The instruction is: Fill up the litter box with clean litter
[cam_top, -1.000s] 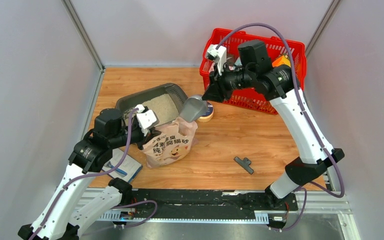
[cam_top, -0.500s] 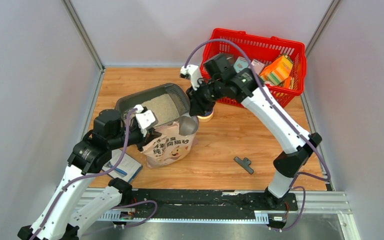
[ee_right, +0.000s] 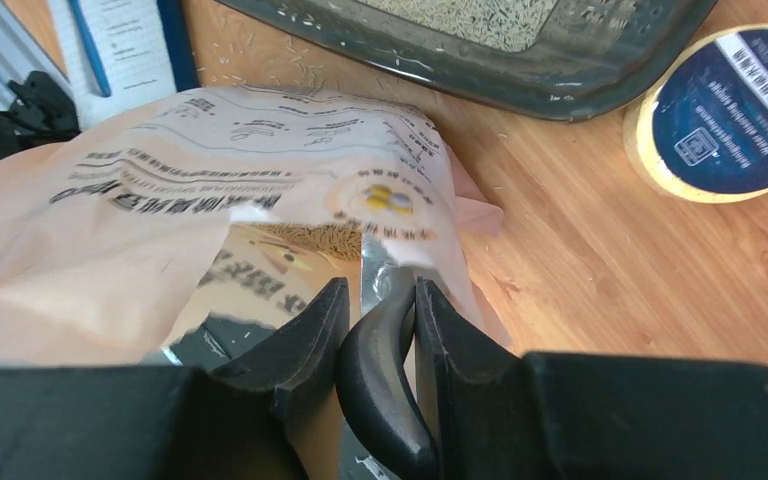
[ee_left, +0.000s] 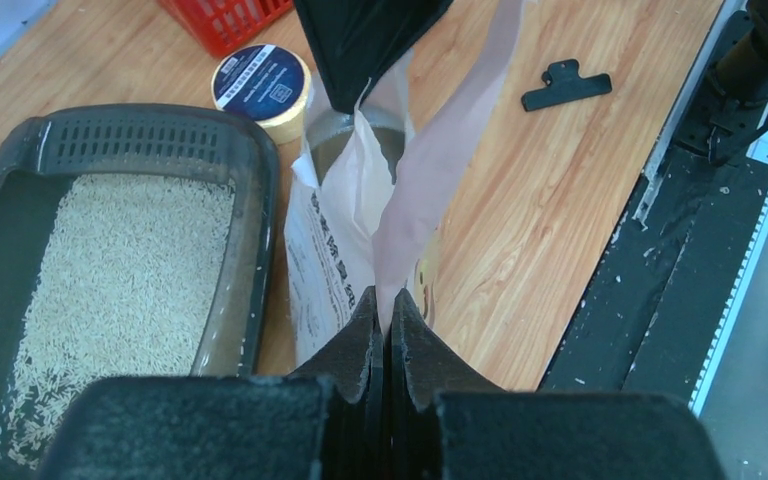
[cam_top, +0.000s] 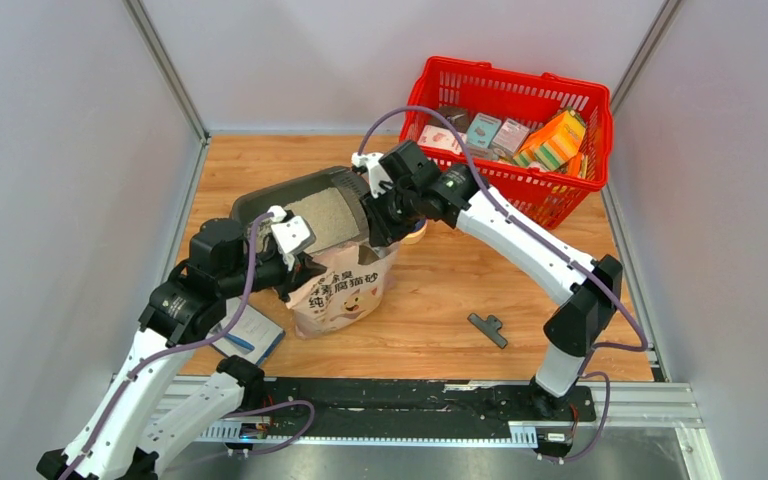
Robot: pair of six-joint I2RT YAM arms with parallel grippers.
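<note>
The dark grey litter box (cam_top: 258,205) lies at the back left, with pale litter (cam_top: 322,215) over part of its floor; it also shows in the left wrist view (ee_left: 255,170). The beige-pink printed bag (cam_top: 345,290) stands open in front of it. My left gripper (cam_top: 300,268) is shut on the bag's top edge (ee_left: 430,170). My right gripper (cam_top: 380,222) is shut on the black handle (ee_right: 385,370) of the silver scoop (ee_left: 335,150), whose bowl is down inside the bag's mouth (ee_right: 260,250).
A red basket (cam_top: 520,190) of boxes stands at the back right. A tape roll (cam_top: 415,233) lies beside the litter box. A black clip (cam_top: 487,329) lies on the wood at the right front. A notebook (cam_top: 250,335) lies at the left front.
My right arm has swung left and down from the basket, bringing the scoop from above the bag into its mouth. My left gripper has kept hold of the bag's edge.
</note>
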